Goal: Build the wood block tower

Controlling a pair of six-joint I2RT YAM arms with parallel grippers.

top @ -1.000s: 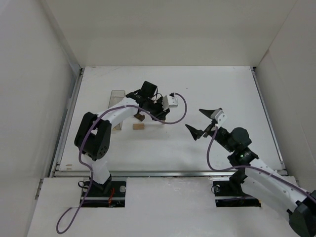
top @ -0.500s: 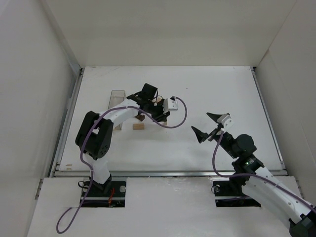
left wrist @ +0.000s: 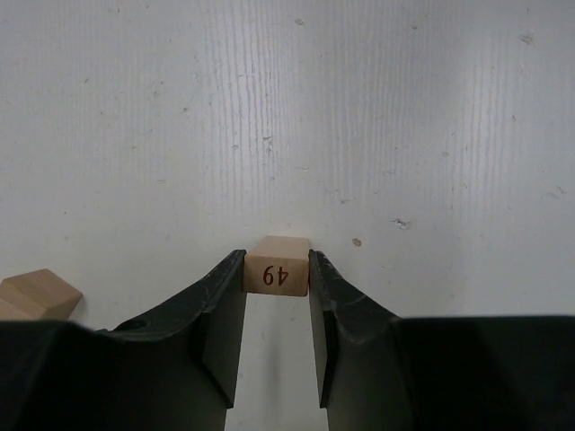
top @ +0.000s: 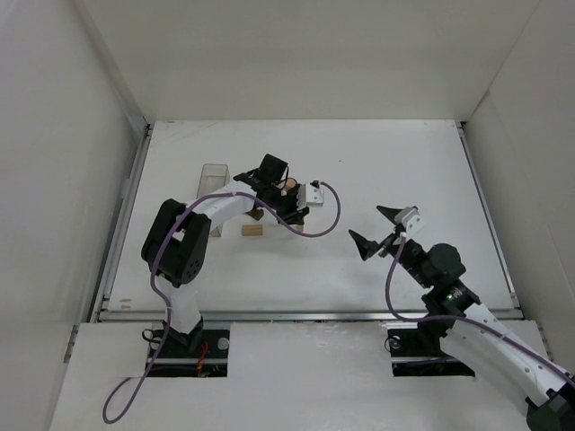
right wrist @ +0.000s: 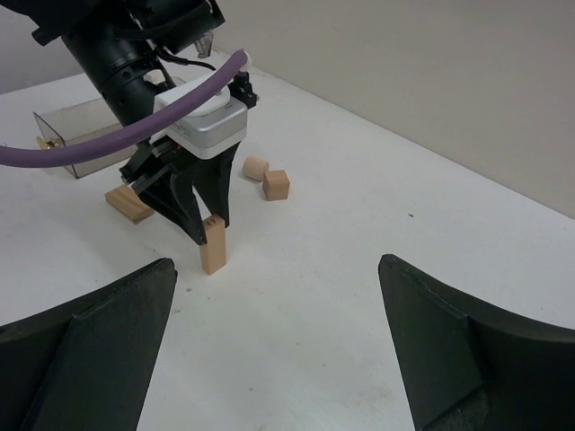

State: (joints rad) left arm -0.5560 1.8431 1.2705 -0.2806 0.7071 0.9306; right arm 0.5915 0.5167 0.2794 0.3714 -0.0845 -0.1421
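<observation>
While the tower is just one pale post point(right wrist: 213, 247) standing upright on the surface point(right wrist: 305, 296), we see the left end effector point(right wrist: 203, 218) pinched narrow on its numbered top. Plank point(right wrist: 130, 203) lies at the post's 10 o'clock, cube point(right wrist: 276, 184) and cylinder point(right wrist: 255, 167) at 1 o'clock, clear box point(right wrist: 72, 135) beyond the plank. Right end effector point(top: 367, 223) hangs wide, holding nothing, at 3 o'clock, well apart.

Near left edge of table point(top: 404, 153): box point(top: 214, 176). Just right of box, nearer front edge: flat block point(top: 252, 230). Right of that, upright on table: post block point(right wrist: 213, 253), between fingers of left gripper point(right wrist: 212, 224). Beyond post, toward far edge: cube point(right wrist: 276, 185) beside cylinder point(right wrist: 255, 167).
</observation>
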